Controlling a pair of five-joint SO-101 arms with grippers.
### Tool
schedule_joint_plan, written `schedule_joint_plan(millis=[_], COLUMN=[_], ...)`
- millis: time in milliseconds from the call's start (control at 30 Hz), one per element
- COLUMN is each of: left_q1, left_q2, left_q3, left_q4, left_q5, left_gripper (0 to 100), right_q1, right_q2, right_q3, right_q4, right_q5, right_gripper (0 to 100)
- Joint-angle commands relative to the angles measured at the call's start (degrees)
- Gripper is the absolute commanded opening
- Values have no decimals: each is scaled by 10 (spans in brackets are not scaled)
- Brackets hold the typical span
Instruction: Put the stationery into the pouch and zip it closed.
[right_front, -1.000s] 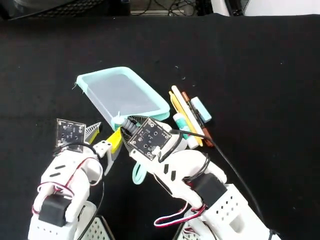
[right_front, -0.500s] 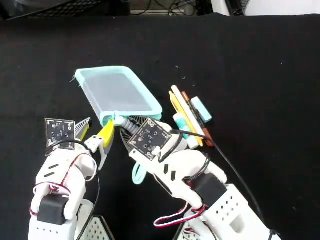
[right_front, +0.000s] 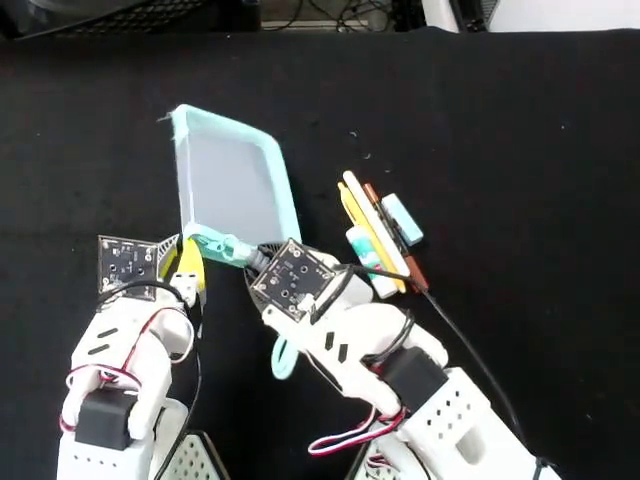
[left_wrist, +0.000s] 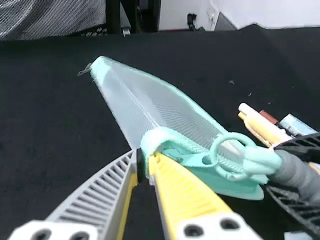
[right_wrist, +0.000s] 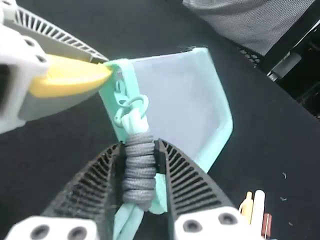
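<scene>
The mint pouch (right_front: 228, 178) with a translucent face lies lengthwise away from the arms. My left gripper (right_front: 186, 252) is shut on the pouch's near corner (left_wrist: 150, 141), which sits pinched between its grey and yellow fingers (left_wrist: 180, 192). Just beside it, my right gripper (right_front: 255, 258) is shut on the grey-wrapped zipper cord (right_wrist: 138, 167), which is tied to the zipper ring (right_wrist: 134, 105). The stationery (right_front: 378, 232), several pens and an eraser, lies in a bundle on the cloth to the right of the pouch (right_wrist: 180, 97).
A black cloth (right_front: 500, 130) covers the table, with free room at the far side and far right. A mint strap loop (right_front: 283, 357) hangs under the right arm. The stationery bundle (left_wrist: 267, 125) lies close to the right arm's side.
The pouch has swung from lying diagonally to pointing straight away from the arms. My left gripper has moved in and shut on the pouch's near corner. The right gripper has kept hold of the cord.
</scene>
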Motion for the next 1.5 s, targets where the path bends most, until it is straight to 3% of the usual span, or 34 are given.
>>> schedule_joint_plan(millis=[0, 100, 400, 833, 1033, 1200, 1400, 1467], left_q1=[-9, -10, -55, -55, -54, -55, -55, -55], left_q2=[-1, -1, -1, -1, -1, -1, 4, 4], left_q3=[-23, -23, -28, -32, -95, -156, -155, -135], left_q4=[-12, -12, -14, -15, 47, 105, 101, 87], left_q5=[-4, -4, -4, -4, -4, -8, -8, -5], left_gripper=[30, 30, 30, 30, 30, 30, 35, 86], right_q1=[0, 12, 142, 187, 144, 123, 110, 110], right_q2=[-14, -14, -14, -36, -125, -189, -201, -201], right_q3=[-4, -4, -7, -7, 2, 3, 22, 22], right_q4=[19, 23, -10, -62, -18, 22, 25, 25], right_q5=[5, 6, 32, -96, -94, -39, -35, -35], right_gripper=[12, 12, 12, 12, 12, 12, 12, 12])
